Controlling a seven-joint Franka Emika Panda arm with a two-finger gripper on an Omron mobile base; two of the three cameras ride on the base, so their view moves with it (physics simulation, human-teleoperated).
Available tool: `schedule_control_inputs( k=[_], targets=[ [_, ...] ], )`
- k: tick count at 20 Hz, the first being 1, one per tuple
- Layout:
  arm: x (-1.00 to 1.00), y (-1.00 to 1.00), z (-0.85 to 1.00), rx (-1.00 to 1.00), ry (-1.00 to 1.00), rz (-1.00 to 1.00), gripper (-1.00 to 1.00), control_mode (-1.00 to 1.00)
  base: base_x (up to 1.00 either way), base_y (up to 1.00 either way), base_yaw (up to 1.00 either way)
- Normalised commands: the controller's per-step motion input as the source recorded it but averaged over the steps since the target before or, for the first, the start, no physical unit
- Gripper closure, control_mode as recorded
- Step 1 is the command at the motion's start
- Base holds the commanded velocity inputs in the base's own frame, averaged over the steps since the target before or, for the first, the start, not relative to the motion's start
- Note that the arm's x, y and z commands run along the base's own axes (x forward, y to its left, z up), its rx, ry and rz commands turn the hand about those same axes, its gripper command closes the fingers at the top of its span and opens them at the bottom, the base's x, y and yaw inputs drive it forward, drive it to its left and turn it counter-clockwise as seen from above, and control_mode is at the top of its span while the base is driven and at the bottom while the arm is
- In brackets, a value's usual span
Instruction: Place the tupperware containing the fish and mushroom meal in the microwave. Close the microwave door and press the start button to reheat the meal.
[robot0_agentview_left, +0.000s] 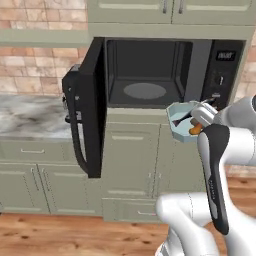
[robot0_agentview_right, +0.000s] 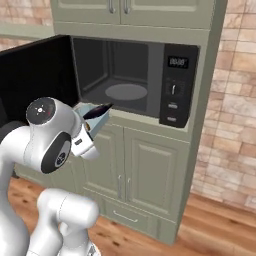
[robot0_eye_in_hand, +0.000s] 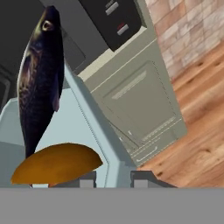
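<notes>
**Tub held at the oven mouth**

Gripper (robot0_eye_in_hand: 113, 178) pinches the near wall of the tub (robot0_agentview_left: 181, 121), fingers either side of the rim. Tub: pale blue, translucent, angular sides. Inside, just beyond the fingers, a dark glossy fish (robot0_eye_in_hand: 40, 78) and a smooth orange-brown mushroom cap (robot0_eye_in_hand: 57, 164). Ahead, the microwave (robot0_agentview_left: 165, 70): black, boxy, round glass turntable (robot0_agentview_left: 144, 90); door (robot0_agentview_left: 90, 107) swung wide, off to the left.
</notes>
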Motion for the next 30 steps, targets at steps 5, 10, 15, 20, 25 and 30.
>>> schedule_control_inputs(
  k=[5, 10, 15, 20, 25, 30],
  targets=[
    [0.00, 0.00, 0.00, 0.00, 0.00, 0.00, 1.00, 1.00, 0.56, 0.20, 0.00],
    [0.00, 0.00, 0.00, 0.00, 0.00, 0.00, 1.00, 1.00, 0.46, 0.29, 0.00],
    [0.00, 0.00, 0.00, 0.00, 0.00, 0.00, 1.00, 1.00, 0.51, 0.27, 0.00],
    [0.00, 0.00, 0.00, 0.00, 0.00, 0.00, 1.00, 1.00, 0.38, 0.10, 0.00],
    [0.00, 0.00, 0.00, 0.00, 0.00, 0.00, 1.00, 1.00, 0.29, 0.02, 0.00],
    [0.00, 0.02, -0.01, -0.01, 0.01, 0.00, 1.00, -1.00, 0.12, 0.12, 0.00]
  ],
)
